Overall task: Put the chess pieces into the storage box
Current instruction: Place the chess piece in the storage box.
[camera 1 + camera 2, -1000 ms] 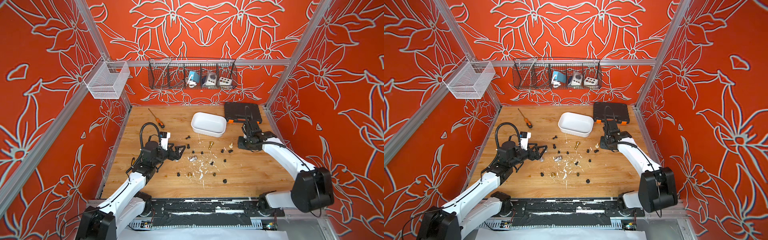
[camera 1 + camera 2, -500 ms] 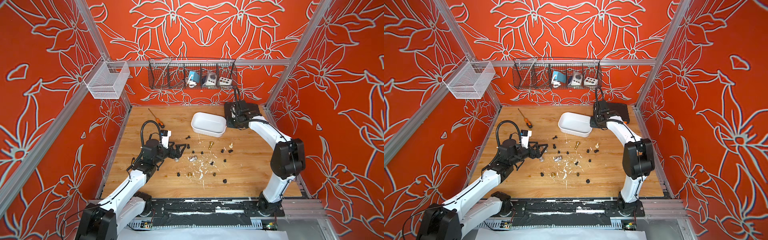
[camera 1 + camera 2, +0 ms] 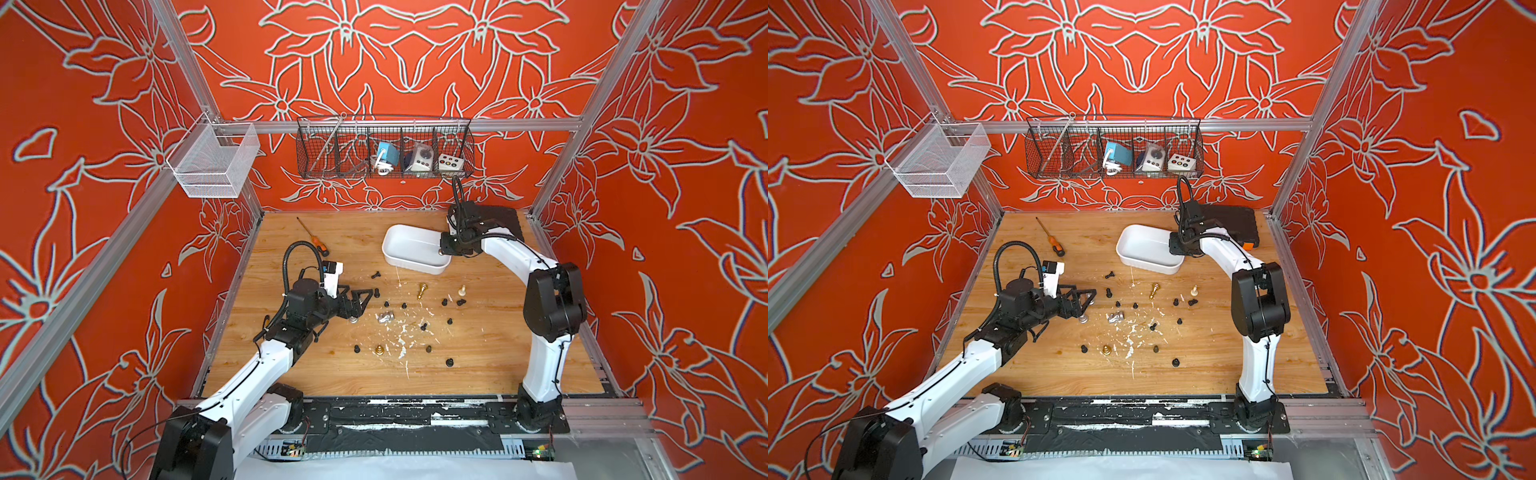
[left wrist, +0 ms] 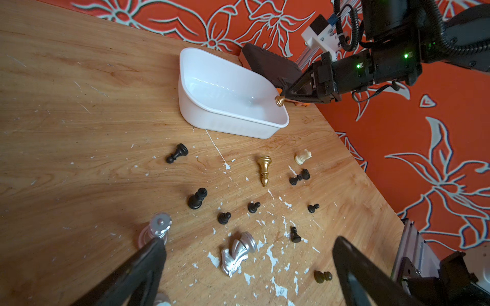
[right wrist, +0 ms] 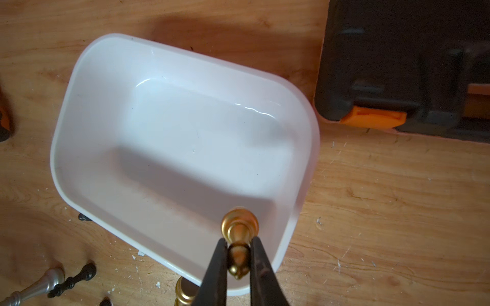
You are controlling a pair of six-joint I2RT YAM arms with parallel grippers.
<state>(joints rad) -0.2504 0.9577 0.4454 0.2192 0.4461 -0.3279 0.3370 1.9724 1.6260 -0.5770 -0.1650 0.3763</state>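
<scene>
Over the end of the white storage box (image 5: 87, 159) nearest the black toolcase (image 5: 397, 53), a gold chess piece (image 5: 240, 227) is pinched between the nearly closed jaws of the right gripper (image 5: 239, 245). Other chess pieces (image 3: 422, 291) lie scattered on the wooden table (image 3: 478, 374) nearby. The left gripper (image 4: 249, 242) hangs over them, spread wide and empty.

One storage box (image 3: 415, 264), one screwdriver (image 3: 312, 236)

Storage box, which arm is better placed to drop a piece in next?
Right: the right gripper holds a gold piece over the storage box; the left gripper is open, empty, farther away.
</scene>
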